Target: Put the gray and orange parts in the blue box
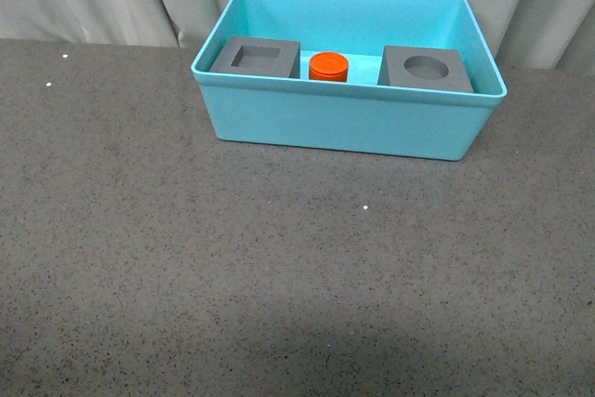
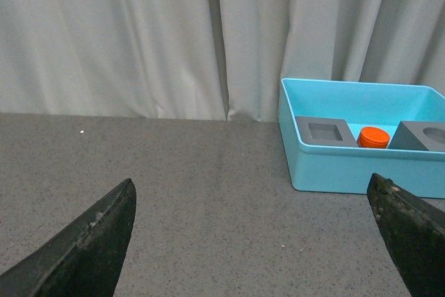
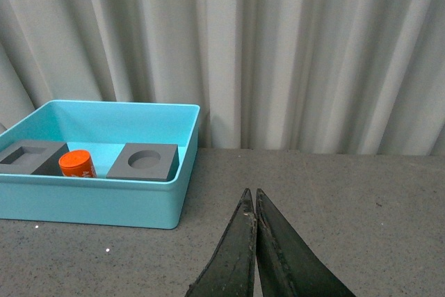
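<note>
Two matte gray cubes (image 1: 256, 56) (image 1: 426, 69) and a small orange cylinder (image 1: 329, 67) sit inside the turquoise plastic bin (image 1: 344, 121) at upper centre, the task apparently complete, with the left gripper (image 2: 254, 241) spread wide and empty, the right gripper (image 3: 254, 241) closed on nothing, and nothing seemingly left to place.

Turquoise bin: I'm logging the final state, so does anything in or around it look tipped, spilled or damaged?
Nothing stands out. The turquoise plastic bin sits upright, holding the square-recess gray cube, orange cylinder and round-recess gray cube, all upright in a row.
</note>
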`<state>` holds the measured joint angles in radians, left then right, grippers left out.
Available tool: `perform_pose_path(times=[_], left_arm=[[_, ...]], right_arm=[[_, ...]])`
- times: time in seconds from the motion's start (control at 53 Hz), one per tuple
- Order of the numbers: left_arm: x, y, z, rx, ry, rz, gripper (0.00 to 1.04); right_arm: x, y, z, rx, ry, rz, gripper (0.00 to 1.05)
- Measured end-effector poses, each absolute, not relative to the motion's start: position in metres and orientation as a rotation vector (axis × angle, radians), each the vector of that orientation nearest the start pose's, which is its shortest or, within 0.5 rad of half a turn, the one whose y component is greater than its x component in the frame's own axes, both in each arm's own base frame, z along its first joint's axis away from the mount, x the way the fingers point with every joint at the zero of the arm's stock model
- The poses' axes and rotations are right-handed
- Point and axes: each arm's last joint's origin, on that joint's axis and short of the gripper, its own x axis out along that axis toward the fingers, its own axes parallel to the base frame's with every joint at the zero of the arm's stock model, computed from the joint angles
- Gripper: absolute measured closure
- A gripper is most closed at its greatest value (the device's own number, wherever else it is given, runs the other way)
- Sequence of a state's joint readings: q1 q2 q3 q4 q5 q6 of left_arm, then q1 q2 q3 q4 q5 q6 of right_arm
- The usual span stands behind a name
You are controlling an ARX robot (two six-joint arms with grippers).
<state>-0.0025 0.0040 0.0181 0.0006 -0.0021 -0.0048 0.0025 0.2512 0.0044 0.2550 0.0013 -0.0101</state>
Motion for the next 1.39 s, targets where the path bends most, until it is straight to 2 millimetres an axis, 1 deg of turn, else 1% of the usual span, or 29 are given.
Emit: perform_pose_path(times=[0.245,0.32,0.377,0.471,0.49,0.622,0.697,0.811,0.924,0.943,1.018,1.395], left_arm=[[0.097,0.000,0.169,-0.004,-0.015,0.000,0.07],[0.097,0.000,0.169,-0.004,-0.015,-0.001,0.07],[0.097,0.000,0.169,-0.004,-0.015,0.000,0.07],[0.097,0.000,0.169,-0.004,-0.015,0.000,0.07],[0.097,0.000,0.169,-0.004,-0.015,0.000,0.07],[0.097,0.000,0.169,-0.004,-0.015,0.000,0.07],[0.097,0.000,0.169,-0.004,-0.015,0.000,0.07],[0.097,0.000,0.169,-0.004,-0.015,0.000,0.07],[0.097,0.000,0.169,-0.004,-0.015,0.000,0.07],[0.097,0.000,0.169,-0.004,-0.015,0.000,0.07],[0.097,0.000,0.169,-0.004,-0.015,0.000,0.07],[0.097,0.000,0.169,-0.004,-0.015,0.000,0.07]], right_arm=[[0.108,0.000,0.168,-0.010,-0.009,0.001,1.04],[0.101,0.000,0.163,-0.011,0.027,0.004,1.04],[0.098,0.000,0.165,-0.010,-0.004,0.004,1.04],[0.098,0.000,0.165,-0.010,-0.002,0.004,1.04],[0.098,0.000,0.165,-0.011,-0.002,0.004,1.03],[0.098,0.000,0.165,-0.010,-0.003,0.004,0.71],[0.098,0.000,0.165,-0.010,-0.003,0.004,0.57],[0.098,0.000,0.165,-0.010,-0.003,0.004,0.30],[0.098,0.000,0.165,-0.010,-0.003,0.004,0.09],[0.098,0.000,0.165,-0.009,-0.003,0.004,0.08],[0.098,0.000,0.165,-0.008,-0.003,0.004,0.10],[0.098,0.000,0.165,-0.007,-0.003,0.004,0.10]])
